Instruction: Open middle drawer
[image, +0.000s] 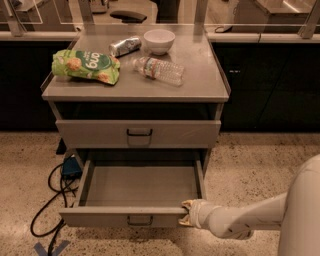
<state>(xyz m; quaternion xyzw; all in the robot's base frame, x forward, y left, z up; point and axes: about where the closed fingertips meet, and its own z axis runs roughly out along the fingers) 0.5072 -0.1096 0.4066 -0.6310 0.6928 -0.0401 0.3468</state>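
The middle drawer is a wide shallow grey drawer, pulled far out of the cabinet, and its inside is bare. A small black bar handle sits at the centre of its front panel. My gripper is at the right end of that front panel, touching its top edge. My white arm reaches in from the lower right. A closed drawer with a black handle sits above the open one. Whatever lies under the open drawer is hidden.
On the cabinet top lie a green snack bag, a can, a white bowl and a plastic water bottle. Black cables and a blue box lie on the speckled floor at the left.
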